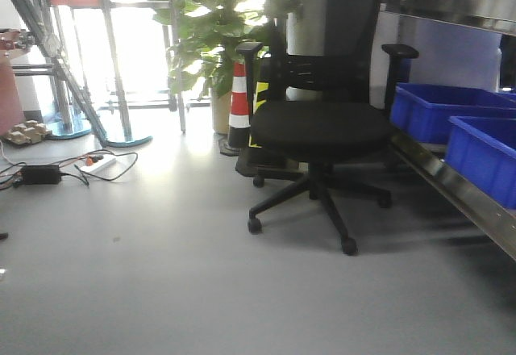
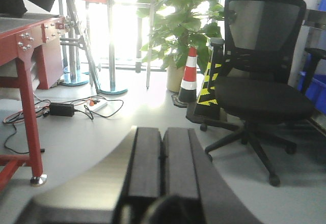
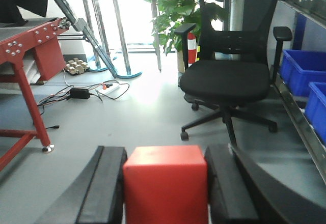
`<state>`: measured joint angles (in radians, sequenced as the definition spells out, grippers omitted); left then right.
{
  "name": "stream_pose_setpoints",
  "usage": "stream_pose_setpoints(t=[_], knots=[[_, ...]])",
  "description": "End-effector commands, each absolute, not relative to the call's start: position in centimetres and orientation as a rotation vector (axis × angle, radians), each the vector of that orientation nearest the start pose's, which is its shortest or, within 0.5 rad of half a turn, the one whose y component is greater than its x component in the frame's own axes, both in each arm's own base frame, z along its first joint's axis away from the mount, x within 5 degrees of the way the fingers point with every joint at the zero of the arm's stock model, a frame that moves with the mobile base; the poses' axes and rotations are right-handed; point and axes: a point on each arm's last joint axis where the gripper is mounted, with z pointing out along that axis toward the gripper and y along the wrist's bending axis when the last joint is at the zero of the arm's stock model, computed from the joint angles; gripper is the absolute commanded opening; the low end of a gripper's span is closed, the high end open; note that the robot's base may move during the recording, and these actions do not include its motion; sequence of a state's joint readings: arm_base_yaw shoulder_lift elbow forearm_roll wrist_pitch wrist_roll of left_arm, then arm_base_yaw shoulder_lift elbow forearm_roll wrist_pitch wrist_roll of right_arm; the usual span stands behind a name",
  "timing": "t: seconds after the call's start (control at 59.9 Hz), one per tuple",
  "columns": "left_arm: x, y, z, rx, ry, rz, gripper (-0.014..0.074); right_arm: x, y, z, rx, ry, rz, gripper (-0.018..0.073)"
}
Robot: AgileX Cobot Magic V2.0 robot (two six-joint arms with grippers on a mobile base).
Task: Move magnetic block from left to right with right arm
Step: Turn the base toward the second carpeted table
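Two dark fingers (image 3: 104, 188) of the right gripper (image 3: 166, 152) clamp the magnetic block (image 3: 165, 188). The red cube fills the gap between them and touches the inner face of each, so the jaws stand as wide as the block. Its top face is level, and it is the nearest thing in the right wrist view.

The left gripper (image 2: 163, 132) has its two fingers pressed flat together, with only a thin seam between them and nothing held.

Beyond both grippers lies a pale grey floor (image 3: 142, 117). A black office chair (image 3: 226, 79) stands on it on castors. Just behind the chair are a red-and-white traffic cone (image 2: 189, 76) and a yellow-and-black striped hazard sign (image 2: 209, 89). A leafy potted plant (image 2: 181, 25) stands behind the cone against bright windows.

To the left is a red metal frame (image 3: 25, 76) with bolted joints, one foot resting on the floor. Near it a black power adapter (image 3: 80, 92) lies among loose cables. To the right, blue bins (image 3: 303, 71) sit on a steel shelf (image 3: 298, 119) beside the chair.
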<state>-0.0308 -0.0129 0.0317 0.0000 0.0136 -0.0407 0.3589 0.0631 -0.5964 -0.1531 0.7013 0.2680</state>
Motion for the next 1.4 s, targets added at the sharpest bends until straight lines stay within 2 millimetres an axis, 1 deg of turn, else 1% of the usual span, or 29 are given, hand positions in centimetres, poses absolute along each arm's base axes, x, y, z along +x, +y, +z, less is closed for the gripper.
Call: stream_pose_setpoints(t=[0.0,1.387], knots=[[5.51,-0.18,20.71,-0.010,1.424,-0.066,-0.0116,0.55,-0.74,35.18,-0.106,1.553,0.299,0.0119],[5.51,-0.09,20.77,-0.022,1.422,-0.053,-0.0116,0.55,-0.74,35.18,-0.106,1.553,0.299,0.0119]])
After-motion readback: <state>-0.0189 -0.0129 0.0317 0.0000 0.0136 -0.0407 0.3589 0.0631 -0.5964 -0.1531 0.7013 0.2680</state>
